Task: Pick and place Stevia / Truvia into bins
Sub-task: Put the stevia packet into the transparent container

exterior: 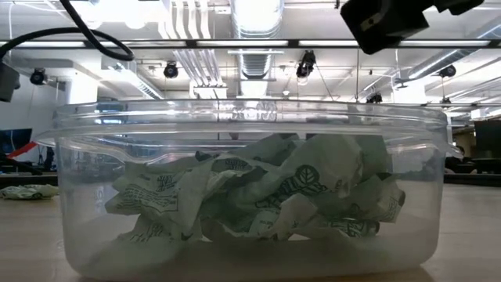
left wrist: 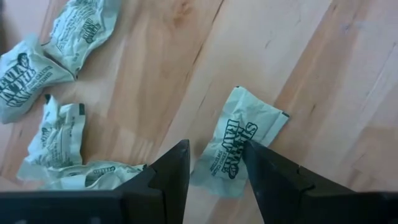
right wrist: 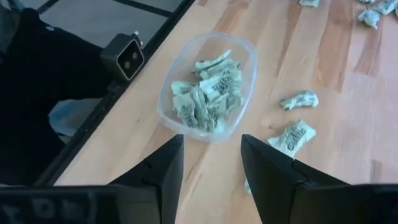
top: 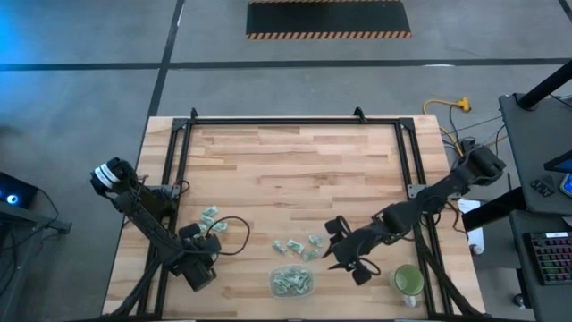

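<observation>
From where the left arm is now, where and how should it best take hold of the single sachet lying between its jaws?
Grip the sachet across its short width, near the middle, coming straight down from above. It lies flat on the table, apart from the other sachets, and the left gripper is open with one jaw on each long edge, so closing there should probably pinch it.

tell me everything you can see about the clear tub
The clear tub is a small, shallow, rectangular container with rounded corners and a rolled rim, in see-through plastic. It sits upright on the wooden table near the front edge, between the two arms, left of the green cup. Inside lies a loose, crumpled heap of pale green and white sachets, below the rim. More sachets lie on the wood just behind it. Neither gripper touches it; the right gripper hangs open above and beside it.
</observation>
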`<state>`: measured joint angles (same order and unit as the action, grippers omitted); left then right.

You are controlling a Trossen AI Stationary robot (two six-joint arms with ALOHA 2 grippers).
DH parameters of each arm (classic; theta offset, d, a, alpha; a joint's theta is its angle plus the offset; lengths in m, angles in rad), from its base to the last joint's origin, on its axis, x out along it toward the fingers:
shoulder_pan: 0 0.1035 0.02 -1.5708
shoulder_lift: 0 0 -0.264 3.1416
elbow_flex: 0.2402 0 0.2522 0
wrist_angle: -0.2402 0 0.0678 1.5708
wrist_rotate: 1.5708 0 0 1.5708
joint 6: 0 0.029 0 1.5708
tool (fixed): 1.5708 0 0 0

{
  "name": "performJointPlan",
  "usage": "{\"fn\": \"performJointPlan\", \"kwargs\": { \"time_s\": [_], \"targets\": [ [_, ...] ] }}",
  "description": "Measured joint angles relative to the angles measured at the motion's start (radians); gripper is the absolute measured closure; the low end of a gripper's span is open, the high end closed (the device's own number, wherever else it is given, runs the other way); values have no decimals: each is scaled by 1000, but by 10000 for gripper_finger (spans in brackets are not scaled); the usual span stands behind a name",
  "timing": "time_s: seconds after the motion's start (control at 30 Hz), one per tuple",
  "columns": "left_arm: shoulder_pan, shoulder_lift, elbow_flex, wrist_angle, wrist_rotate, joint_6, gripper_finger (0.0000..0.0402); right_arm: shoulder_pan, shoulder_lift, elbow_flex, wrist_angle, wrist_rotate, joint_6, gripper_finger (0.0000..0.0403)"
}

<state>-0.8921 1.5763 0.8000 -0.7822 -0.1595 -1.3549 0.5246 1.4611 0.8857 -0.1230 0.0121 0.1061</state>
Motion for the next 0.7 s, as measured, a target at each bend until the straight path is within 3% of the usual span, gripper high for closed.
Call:
{"fn": "performJointPlan", "kwargs": {
  "time_s": [0.17,0.43,0.57,0.7],
  "targets": [
    [1,-8,3,8,13,0,281,1,-34,-46,-24,50,42,262],
    [0,-7,25,35,32,0,387,1,-50,-59,-195,246,168,280],
    [0,-5,50,35,4,1,394,1,-49,-76,-215,301,190,288],
    [0,-5,101,36,-99,18,399,1,-49,-101,-214,333,191,295]
  ]
}}
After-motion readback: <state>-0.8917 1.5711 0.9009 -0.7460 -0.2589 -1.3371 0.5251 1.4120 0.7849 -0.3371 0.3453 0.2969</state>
